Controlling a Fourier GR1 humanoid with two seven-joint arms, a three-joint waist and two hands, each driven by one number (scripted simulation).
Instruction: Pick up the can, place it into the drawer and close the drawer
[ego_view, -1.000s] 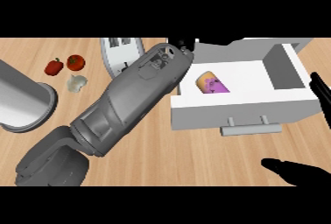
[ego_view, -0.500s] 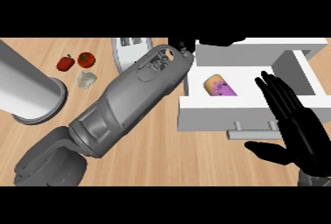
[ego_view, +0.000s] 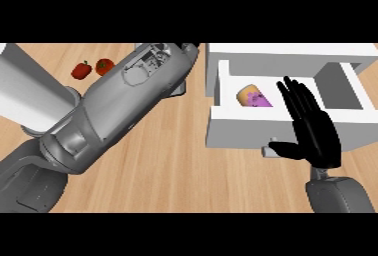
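Observation:
The can (ego_view: 253, 96), orange with a purple label, lies on its side inside the open white drawer (ego_view: 244, 131), at its left end. My right hand (ego_view: 316, 132) is open with straight fingers pointing up. It stands in front of the drawer's front wall, to the right of the can, and its thumb is next to the small handle (ego_view: 272, 150). My left forearm (ego_view: 122, 107) crosses the view from the lower left to the top centre. Its hand is cut off at the top edge.
Two small red vegetables (ego_view: 91, 67) lie on the wooden counter (ego_view: 184, 175) at the upper left. A tall grey cylinder (ego_view: 28, 92) stands at the far left, partly behind my left forearm. The white cabinet top (ego_view: 295, 49) runs behind the drawer.
My right hand has risen from the lower right edge to the drawer's front. The whole scene has shifted a little to the right in view. The can lies where it was.

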